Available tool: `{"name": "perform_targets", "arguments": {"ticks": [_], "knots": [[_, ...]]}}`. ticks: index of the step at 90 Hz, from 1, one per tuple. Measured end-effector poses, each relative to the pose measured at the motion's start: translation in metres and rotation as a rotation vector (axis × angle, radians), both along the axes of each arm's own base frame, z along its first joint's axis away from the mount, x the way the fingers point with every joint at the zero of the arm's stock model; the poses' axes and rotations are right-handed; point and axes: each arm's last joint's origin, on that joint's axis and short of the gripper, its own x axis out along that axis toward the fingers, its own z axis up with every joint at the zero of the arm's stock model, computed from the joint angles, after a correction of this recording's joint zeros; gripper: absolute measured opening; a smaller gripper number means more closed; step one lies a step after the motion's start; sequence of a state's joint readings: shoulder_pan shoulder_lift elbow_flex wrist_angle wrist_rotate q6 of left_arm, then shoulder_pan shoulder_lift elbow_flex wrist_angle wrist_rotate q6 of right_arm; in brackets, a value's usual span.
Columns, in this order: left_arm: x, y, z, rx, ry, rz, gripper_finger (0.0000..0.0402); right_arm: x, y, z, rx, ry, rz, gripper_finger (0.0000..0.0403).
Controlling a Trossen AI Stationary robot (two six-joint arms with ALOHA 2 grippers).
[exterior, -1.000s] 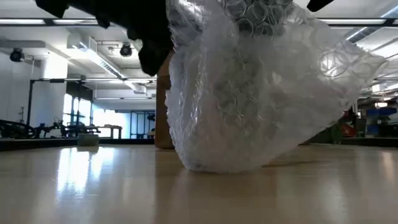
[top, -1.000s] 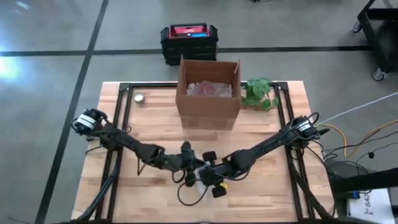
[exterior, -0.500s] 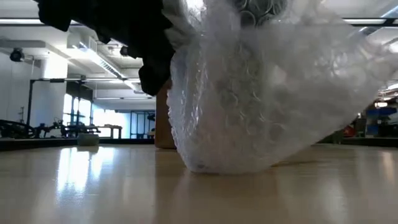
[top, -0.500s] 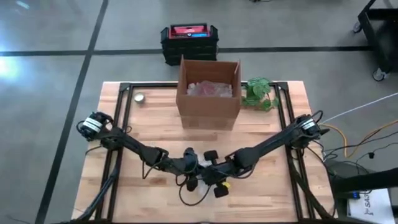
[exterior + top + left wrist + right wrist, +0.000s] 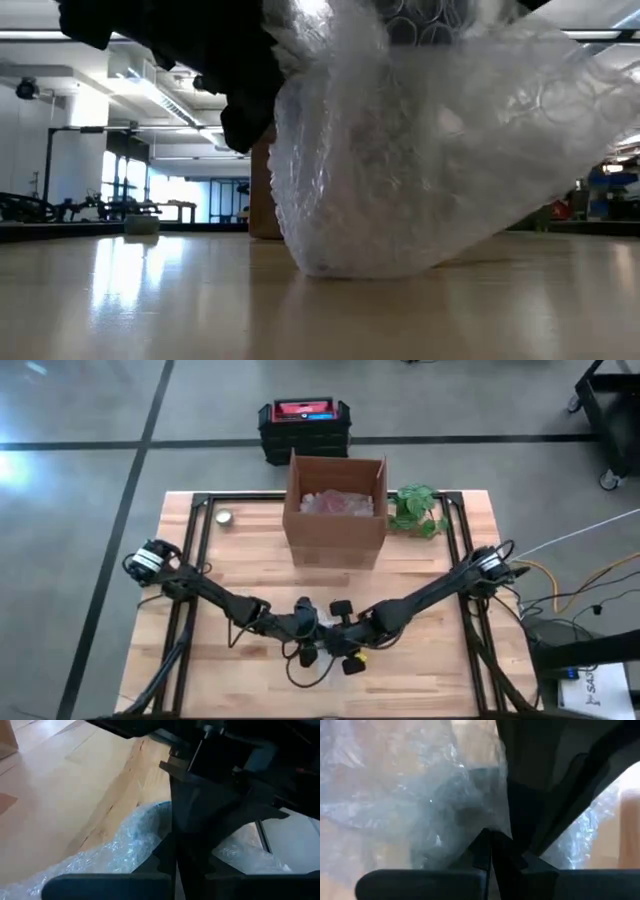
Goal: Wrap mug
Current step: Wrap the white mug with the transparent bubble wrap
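Here, clear bubble wrap (image 5: 420, 160) bulges around a hidden mug.

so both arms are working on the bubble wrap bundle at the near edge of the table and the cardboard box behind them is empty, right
Not quite: the cardboard box is not empty. The high view shows pale wrapped material inside it. The rest holds: the left gripper and right gripper meet over the bubble wrap bundle near the table's front edge.

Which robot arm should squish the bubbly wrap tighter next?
Hard to pick; probably the right. Both the left gripper and right gripper sit at the bubble wrap, but the right wrist view shows the wrap bunched directly ahead of it.
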State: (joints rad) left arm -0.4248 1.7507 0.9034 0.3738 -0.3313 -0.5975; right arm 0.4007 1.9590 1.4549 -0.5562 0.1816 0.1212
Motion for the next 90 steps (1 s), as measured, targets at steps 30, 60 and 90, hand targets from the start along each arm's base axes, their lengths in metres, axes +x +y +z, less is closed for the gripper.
{"name": "perform_targets", "arguments": {"ticks": [30, 60, 90], "knots": [[-0.028, -0.01, 0.042, -0.035, -0.03, -0.072, 0.0, 0.0, -0.001, 0.005, 0.009, -0.026, -0.002, 0.0], [-0.052, -0.054, 0.028, -0.016, 0.038, -0.173, 0.0, 0.0, -0.001, 0.009, 0.011, -0.049, 0.011, 0.0], [-0.01, -0.026, 0.008, 0.043, -0.089, -0.034, 0.0, 0.001, 0.0, 0.01, 0.016, -0.056, 0.006, 0.0]]}}
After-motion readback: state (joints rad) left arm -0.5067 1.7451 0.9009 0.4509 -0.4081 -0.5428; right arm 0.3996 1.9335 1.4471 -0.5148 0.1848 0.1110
